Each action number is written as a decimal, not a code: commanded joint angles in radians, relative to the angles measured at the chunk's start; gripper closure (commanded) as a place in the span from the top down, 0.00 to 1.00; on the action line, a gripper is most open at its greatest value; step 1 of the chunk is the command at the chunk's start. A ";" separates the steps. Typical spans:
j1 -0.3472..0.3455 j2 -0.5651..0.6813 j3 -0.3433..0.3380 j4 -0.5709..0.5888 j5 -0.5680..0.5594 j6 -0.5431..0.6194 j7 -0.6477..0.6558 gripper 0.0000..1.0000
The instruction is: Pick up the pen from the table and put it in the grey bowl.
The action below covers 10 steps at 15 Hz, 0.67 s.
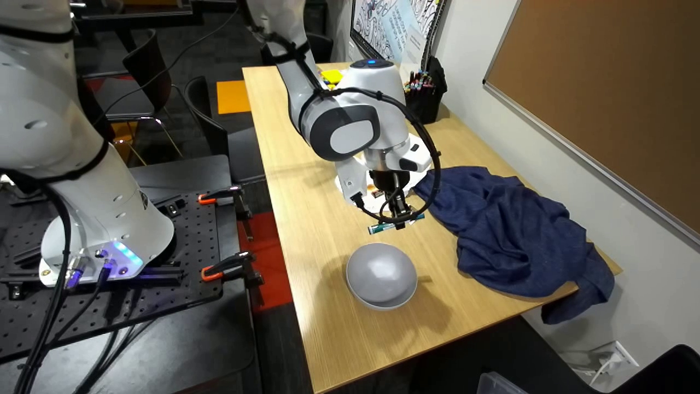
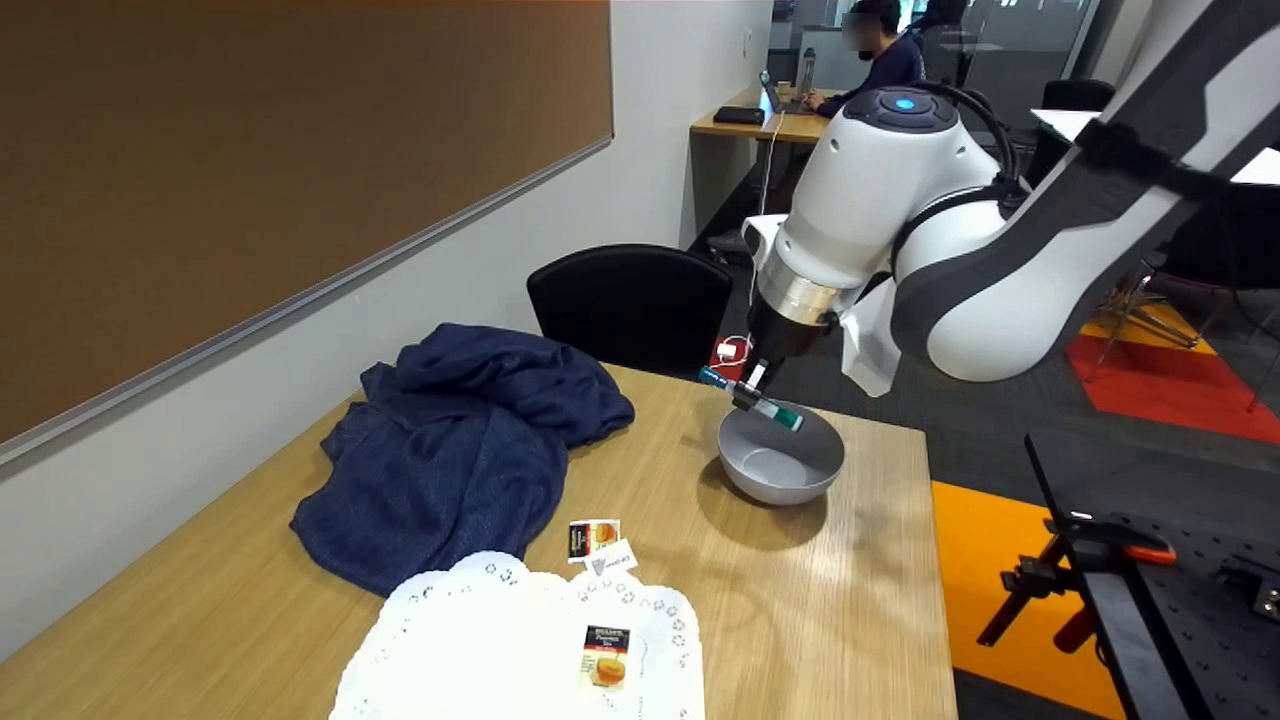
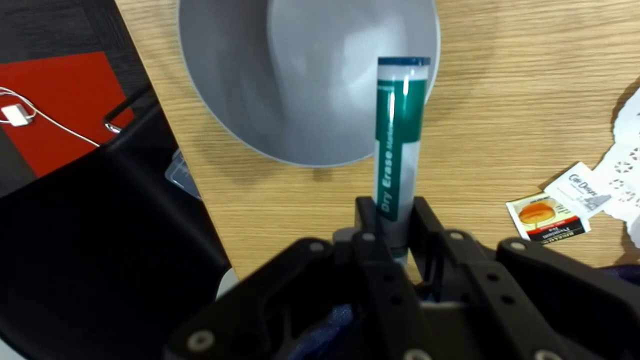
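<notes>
**Robot tool (image 3: 393,220) gripping a pen (image 3: 400,112) in the air, near a grey bowl (image 1: 381,272)**

The tool's two fingers (image 3: 425,220) are clamped on the pen, a green and white marker whose label reads "Dry Erase" in the wrist view. The pen sits crosswise between them, raised above the wooden tabletop (image 2: 840,620), with an end sticking out on either side. The grey bowl stands upright on the tabletop. In the wrist view, one end of the pen overlaps the bowl; whether that end is truly over the rim cannot be told.

Elsewhere on the tabletop, a heaped dark blue cloth (image 1: 514,235) lies near the wall (image 1: 465,65), partly hanging over the edge in an exterior view. A white lace-edged doily (image 2: 480,650) lies flat with a tea packet (image 2: 606,655) on it. Just beside the doily, a second tea packet (image 3: 537,212) and a small white sachet (image 3: 577,190) overlap. In an exterior view, a black holder (image 1: 422,108) filled with coloured markers (image 1: 418,82) stands farther along the tabletop. A brown pinboard (image 1: 612,98) is mounted on the wall.
</notes>
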 commanded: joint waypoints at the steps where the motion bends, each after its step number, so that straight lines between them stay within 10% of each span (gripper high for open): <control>1: -0.007 0.033 -0.009 0.012 0.044 0.010 0.026 0.05; 10: -0.200 0.130 0.133 0.045 0.198 0.032 -0.024 0.05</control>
